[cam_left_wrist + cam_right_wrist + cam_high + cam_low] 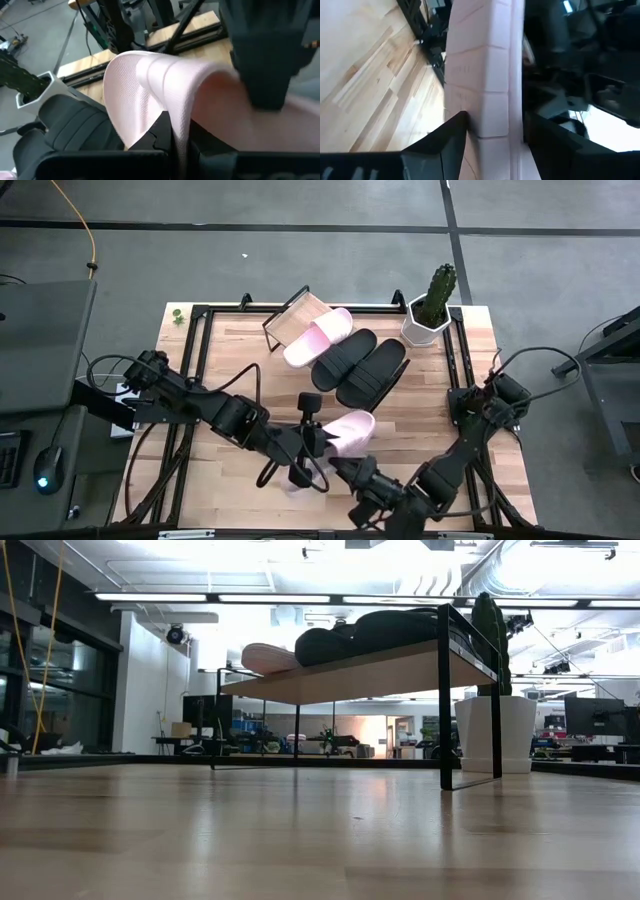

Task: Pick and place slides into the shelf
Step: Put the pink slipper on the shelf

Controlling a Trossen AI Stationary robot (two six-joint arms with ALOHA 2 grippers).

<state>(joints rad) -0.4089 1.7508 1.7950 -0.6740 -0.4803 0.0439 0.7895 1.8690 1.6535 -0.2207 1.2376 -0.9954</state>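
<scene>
One light pink slide [350, 430] is held between both grippers over the table's near middle. My left gripper [318, 438] is shut on it from the left, my right gripper [343, 465] from the near side. The other pink slide [318, 338] and the two black slides [345, 355] [372, 372] lie side by side on the slanted shelf [290, 318]. The low view shows them on the shelf's board [380, 665]. Neither gripper appears in the low view. My left gripper [177, 145] pinches the pink slide's wide strap at its edge [180, 125], the strap running down between the two fingers [150, 142]. It comes at a slant from the table's left. My right gripper [492, 135] pinches the pink slide's sole by its ribbed side [487, 110], fingers [447, 135] on either face, reaching from the near side.
A white pot with a cactus [428, 320] stands at the far right, just beside the shelf [490, 730]. Black frame rails [200, 380] run along the table's left and right sides. Bare wood lies between the shelf and the grippers.
</scene>
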